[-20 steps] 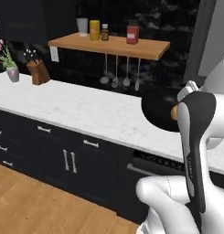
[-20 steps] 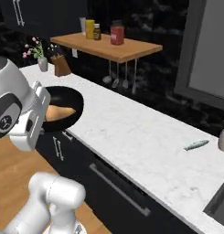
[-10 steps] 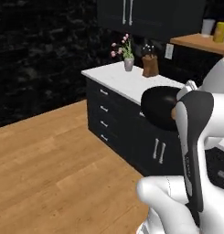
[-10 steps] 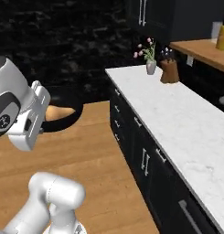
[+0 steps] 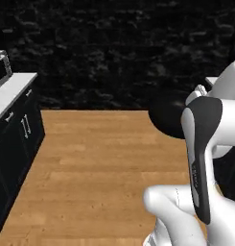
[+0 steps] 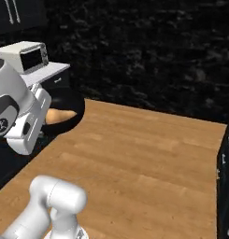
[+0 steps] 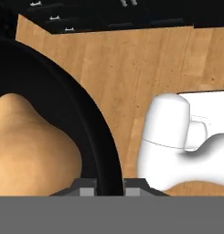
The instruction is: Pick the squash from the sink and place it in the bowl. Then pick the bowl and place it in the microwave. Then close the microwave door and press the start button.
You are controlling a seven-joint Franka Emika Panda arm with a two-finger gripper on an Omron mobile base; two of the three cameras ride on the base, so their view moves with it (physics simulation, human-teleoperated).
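Observation:
My gripper [image 7: 109,187] is shut on the rim of the glossy black bowl [image 7: 93,123], one fingertip inside the rim and one outside. The orange-tan squash [image 7: 33,146] lies inside the bowl. In the right base view the bowl [image 6: 71,103] hangs in the air beside the white hand, above the floor, with the squash [image 6: 60,115] showing in it. In the left base view the bowl [image 5: 168,117] sits just left of the forearm. The sink and the microwave with its door are out of view.
A white toaster oven [image 6: 26,56] stands on a pale counter [image 6: 53,71] at the left. Dark cabinets [image 5: 18,137] line the left side. Another dark cabinet [image 6: 226,177] shows at the right edge. Wooden floor [image 6: 144,158] stretches ahead to a black stone wall [image 5: 114,53].
The whole picture has swung round: the camera moved with the base, so the counter, shelf and cabinets have gone from view and open floor has come in. The bowl stays in my grip.

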